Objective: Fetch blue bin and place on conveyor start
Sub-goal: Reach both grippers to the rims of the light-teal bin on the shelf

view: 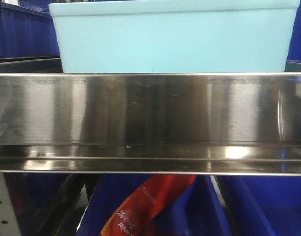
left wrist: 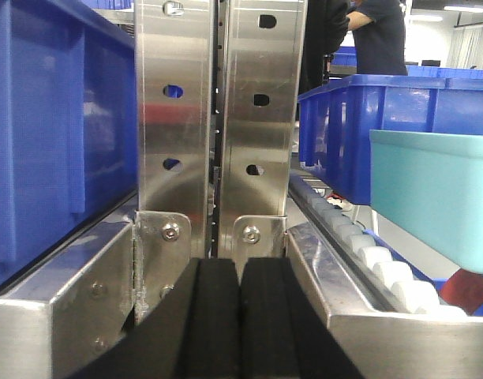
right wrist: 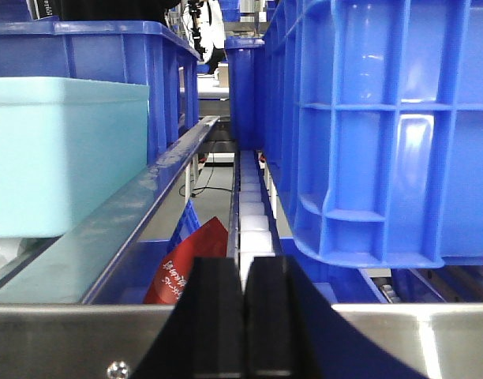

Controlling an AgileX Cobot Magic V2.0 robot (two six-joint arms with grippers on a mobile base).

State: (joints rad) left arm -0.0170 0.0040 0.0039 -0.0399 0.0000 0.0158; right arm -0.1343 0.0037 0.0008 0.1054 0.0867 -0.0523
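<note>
Left hand (left wrist: 240, 272) and right hand (right wrist: 243, 268), both pressed together and empty, flank the blue bin (view: 175, 39), probably lining up a two-sided lift.

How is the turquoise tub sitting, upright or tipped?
Upright. The smooth turquoise plastic tub sits level, rim on top, behind the shiny steel rail.
</note>
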